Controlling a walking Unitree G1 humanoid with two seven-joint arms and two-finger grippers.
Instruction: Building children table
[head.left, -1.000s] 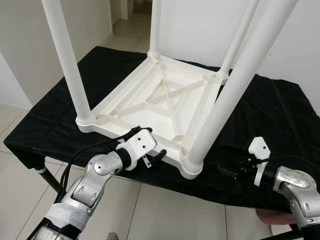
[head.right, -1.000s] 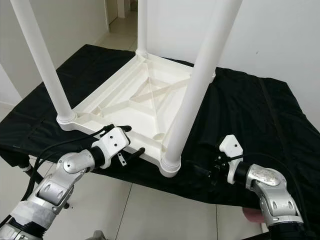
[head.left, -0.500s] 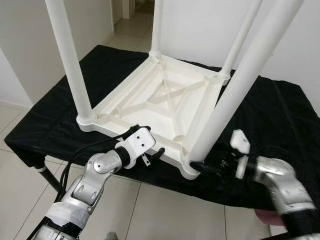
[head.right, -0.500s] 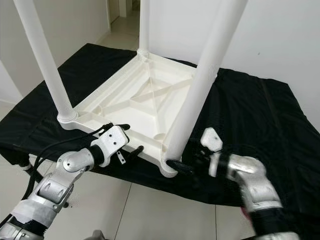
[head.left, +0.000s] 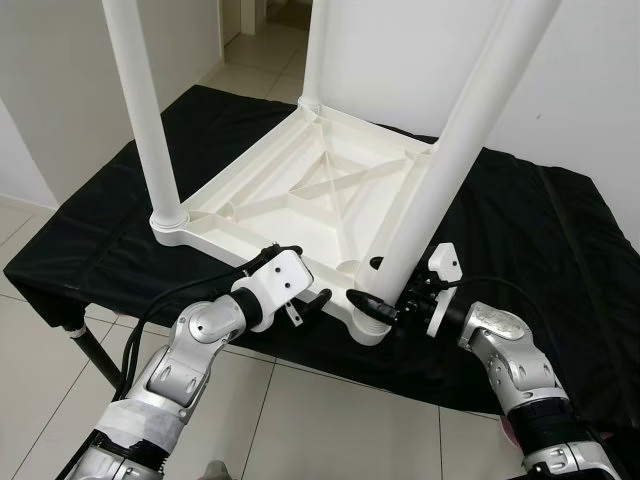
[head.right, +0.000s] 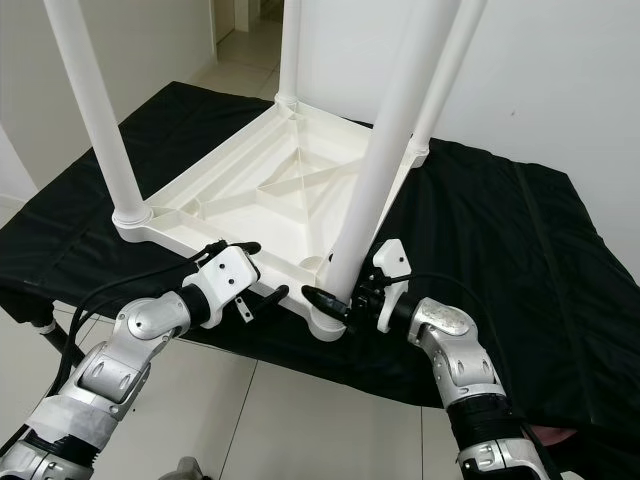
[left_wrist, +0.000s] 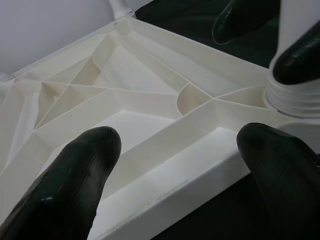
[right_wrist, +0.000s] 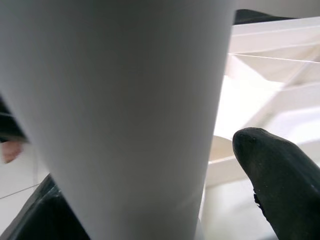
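Right now the white plastic children's table (head.left: 320, 190) lies upside down on a black-draped work table (head.left: 540, 230), its ribbed underside facing up and its legs standing into the air. My right gripper (head.left: 374, 285) is at the near corner of the tabletop, low on the near right leg (head.left: 440, 190), just above the ribbed collar (head.left: 368, 322) where that leg enters its socket. One black finger (head.left: 372, 264) shows on the far side of the leg and another sits on the near side by the collar, so my fingers are spread around the leg; from my right wrist the leg (right_wrist: 120, 115) looms very close with one fingertip (right_wrist: 277, 170) beside it, and I cannot tell whether the pads actually press on it. My left gripper (head.left: 305, 300) is at the near edge of the tabletop, a little to the left of that same corner, with its two fingers (left_wrist: 65, 190) held wide apart on either side of the rim (left_wrist: 185, 185), not closed on anything. From that wrist I can see the diagonal ribs of the underside and, off to one side, the collar (left_wrist: 292, 97) with my other gripper's black fingertips next to it. The near left leg (head.left: 145, 110) rises from its own corner, well apart from both grippers. Pale floor tiles (head.left: 30, 340) lie below the draped table's edge.
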